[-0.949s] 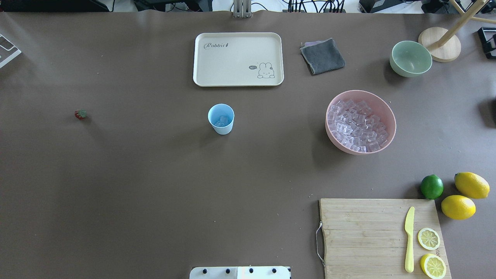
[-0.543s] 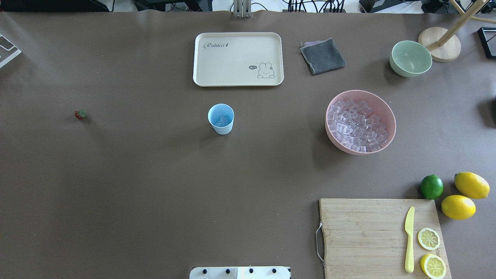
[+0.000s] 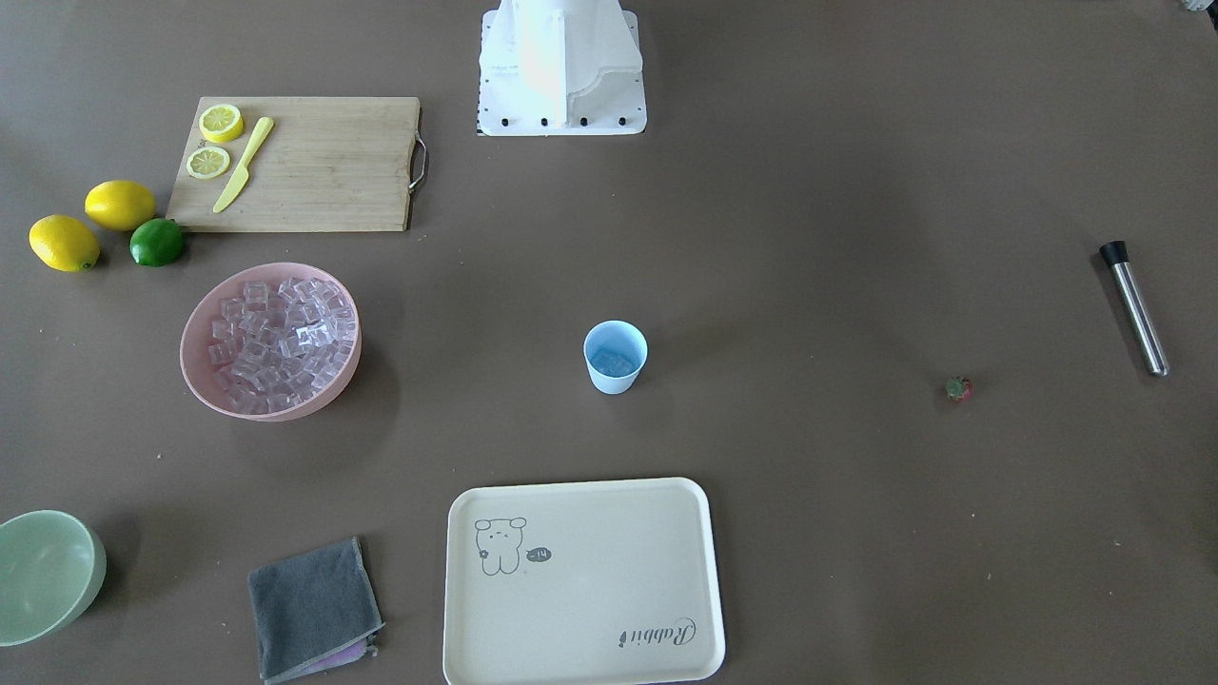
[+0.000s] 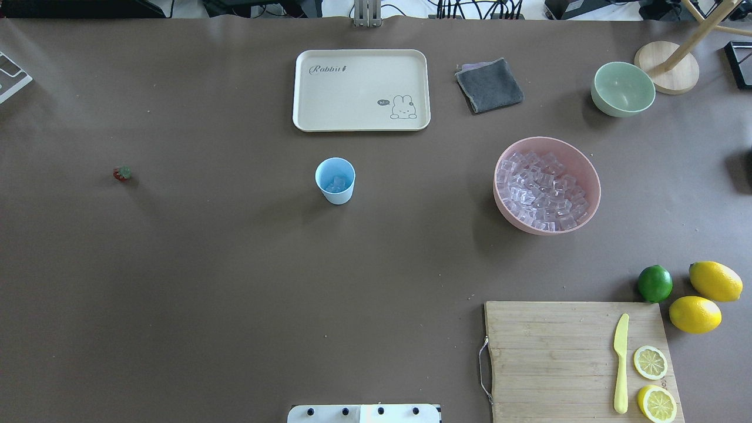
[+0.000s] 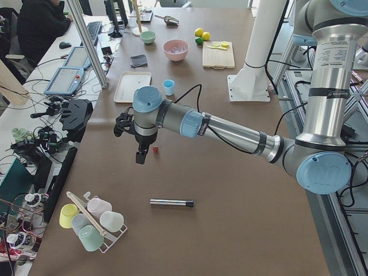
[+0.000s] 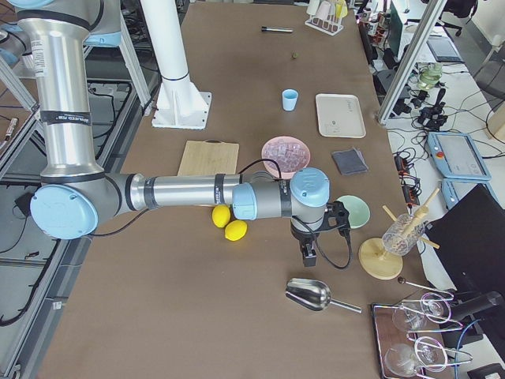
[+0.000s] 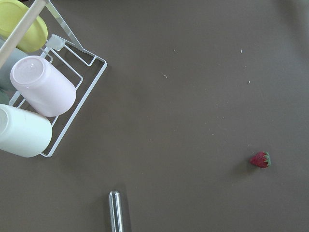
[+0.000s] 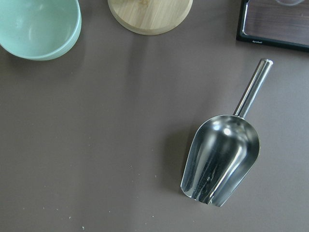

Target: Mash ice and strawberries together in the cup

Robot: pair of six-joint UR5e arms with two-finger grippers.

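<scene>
Ice (image 4: 336, 184) sitting in cup (image 3: 613, 377); strawberry (image 4: 122, 173) lying well apart, not yet added; mashing pending. Left gripper (image 5: 140, 158), right gripper (image 6: 309, 256) hovering, pincer spread: cannot tell.

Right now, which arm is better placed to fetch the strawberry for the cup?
Left. The left end effector hangs near the strawberry, which shows in its wrist view. The right end effector is at the opposite end, by the scoop.

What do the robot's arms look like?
The left arm and right arm are shiny silver tubes with round light-blue joints. The left claw and right claw are black, each with a black cable looping along the wrist. Small print marks the upright tubes.
</scene>
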